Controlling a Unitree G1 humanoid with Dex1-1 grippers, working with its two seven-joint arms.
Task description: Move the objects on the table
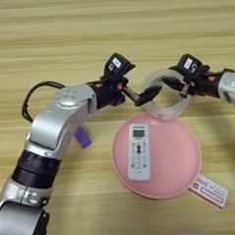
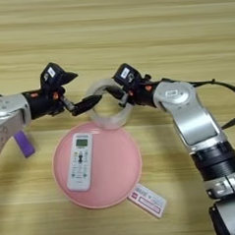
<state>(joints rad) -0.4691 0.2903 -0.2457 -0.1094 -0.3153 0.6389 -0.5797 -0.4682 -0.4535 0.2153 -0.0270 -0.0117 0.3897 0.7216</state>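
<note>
the right gripper (image 2: 117, 93) has its two black fingers pinching the wall of the clear tape roll (image 2: 108, 121), one finger inside the ring and one outside on its right side. across the ring, the left gripper (image 1: 148, 94) reaches the roll's left wall with its lower finger at the rim and its upper finger lifted well clear, so its jaws stand spread and it does not look to have a hold.

the roll sits between the two sets of jaws, its near edge overlapping the far rim of the pink plate (image 1: 192, 174); whether it rests on the rim or hangs just above it i cannot tell. it looks light and stiff, a smooth ring likely slippery on its faces, so a pinch across the wall, as the right jaws have it, seems the surest hold.

just nearer than the jaws, the white remote (image 1: 139, 152) lies on the plate, with a red-and-white card (image 1: 209, 189) under the plate's near-right edge. the purple block (image 1: 82, 137) lies left of the plate, partly under the left forearm. beyond the jaws, the table (image 1: 109, 26) offers broad open room.
</note>
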